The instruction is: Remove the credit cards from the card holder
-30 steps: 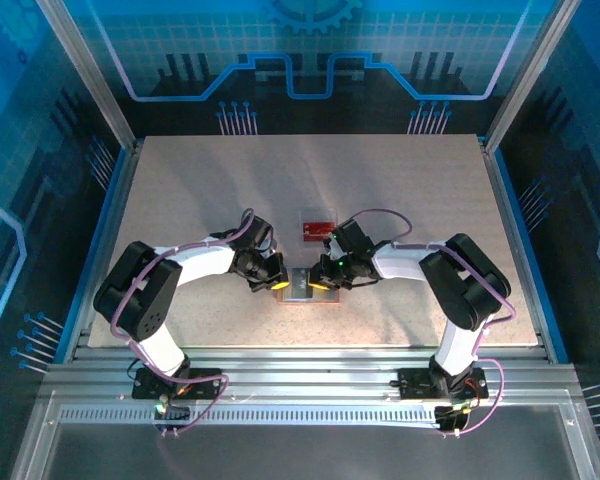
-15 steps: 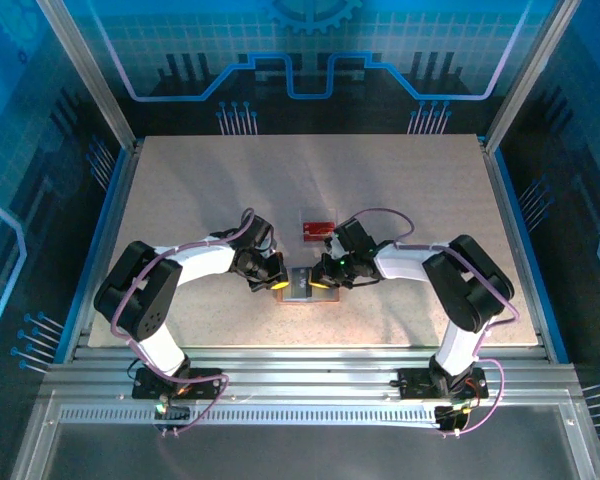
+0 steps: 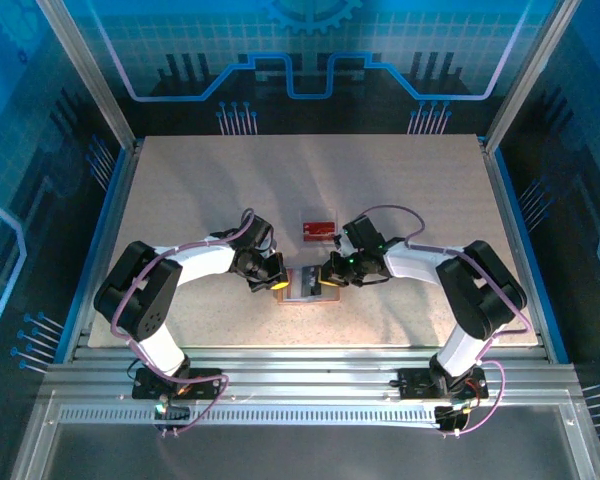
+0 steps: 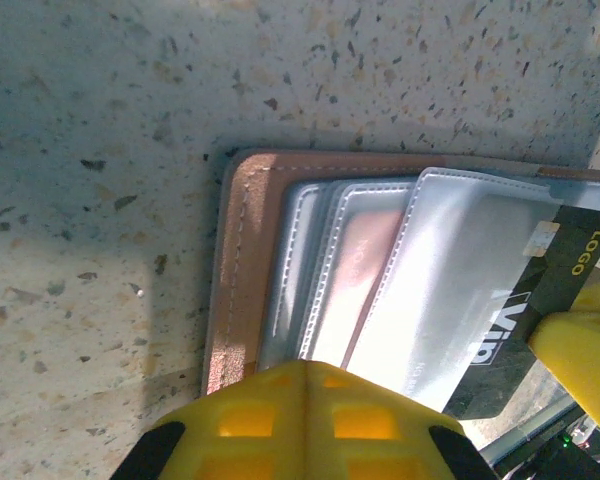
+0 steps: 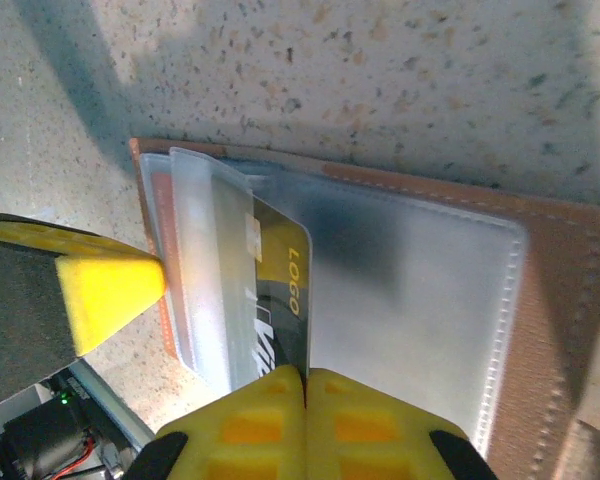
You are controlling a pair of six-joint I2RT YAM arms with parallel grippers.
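Note:
The card holder (image 3: 302, 288) lies open on the table between both grippers, with a tan rim (image 4: 242, 262) and clear sleeves inside (image 5: 420, 300). A dark credit card (image 5: 278, 285) printed "LOGO" sticks partway out of a sleeve, and it appears again in the left wrist view (image 4: 552, 285). My right gripper (image 5: 305, 374) is shut on that card's edge. My left gripper (image 4: 311, 368) is shut with nothing between its fingers, its tip over the holder's left part by the sleeves. A reddish card (image 4: 365, 262) sits inside a middle sleeve.
A clear plastic container with a red card (image 3: 319, 228) stands just behind the holder. The left gripper's yellow finger (image 5: 105, 287) shows beside the holder's left edge. Metal rails (image 3: 300, 375) run along the table's near edge.
The right gripper has closed on the dark card, and its arm has shifted a little to the right. The left arm has stayed put.

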